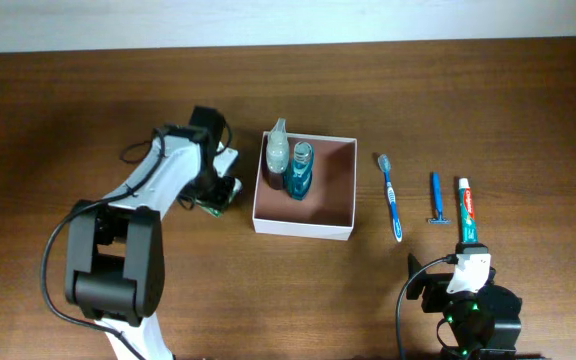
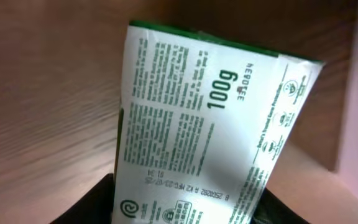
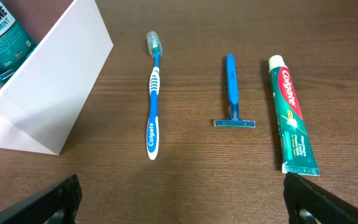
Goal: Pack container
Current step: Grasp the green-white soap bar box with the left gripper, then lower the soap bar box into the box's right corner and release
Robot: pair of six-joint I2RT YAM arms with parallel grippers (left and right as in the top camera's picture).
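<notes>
We identify the left arm [image 1: 163, 170] by its white link set between rounded black joint housings, above a bulky black base [image 1: 113, 265]. A thin black cable [image 1: 50, 255] loops along its side. The right arm [image 1: 478, 305] is black, with one white segment [image 1: 474, 266] and green indicator lights [image 1: 450, 320]. The right pincer [image 3: 180, 193] has matte black fingers [image 3: 58, 200].

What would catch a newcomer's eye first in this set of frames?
The white-walled container sits mid-view from overhead, with a blue mouthwash bottle and a clear bottle inside. Left of it, the left gripper clamps a green-and-white packet. To the container's right, a toothbrush, razor and toothpaste lie in a row.
</notes>
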